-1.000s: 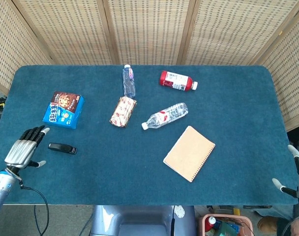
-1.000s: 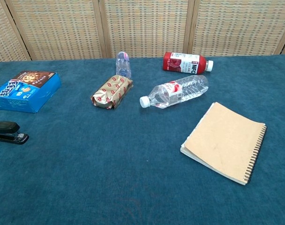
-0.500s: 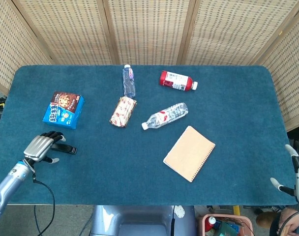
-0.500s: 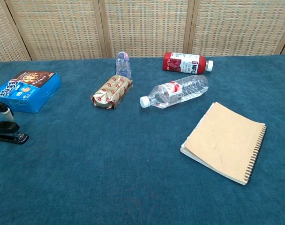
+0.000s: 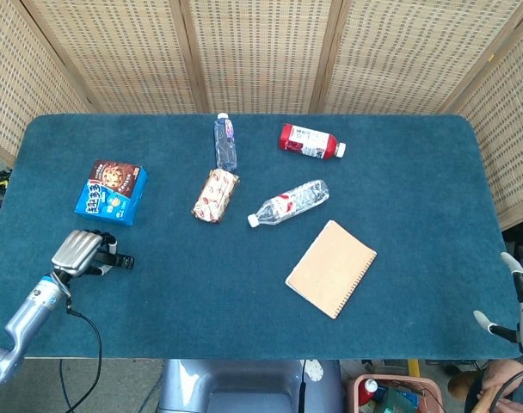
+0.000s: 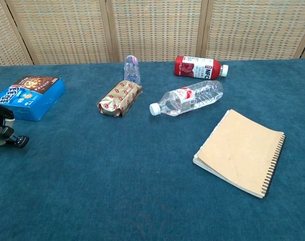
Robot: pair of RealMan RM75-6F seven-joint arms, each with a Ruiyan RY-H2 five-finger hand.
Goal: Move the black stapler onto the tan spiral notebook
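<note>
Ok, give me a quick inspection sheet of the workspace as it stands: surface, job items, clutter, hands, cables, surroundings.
Surface: blue cloth table, flat.
Job's things: black stapler at the left front, mostly covered by the left hand; tan spiral notebook lies closed at the right front, nothing on it.
Clutter: blue cookie box, wrapped snack bar, two clear bottles and a red bottle, all lying down.
Hands: left hand over the stapler, grasp unclear; right hand at the table's right front edge, holding nothing.
Cables: black cable hanging by the left arm.
Surroundings: woven screen panels behind the table.
</note>
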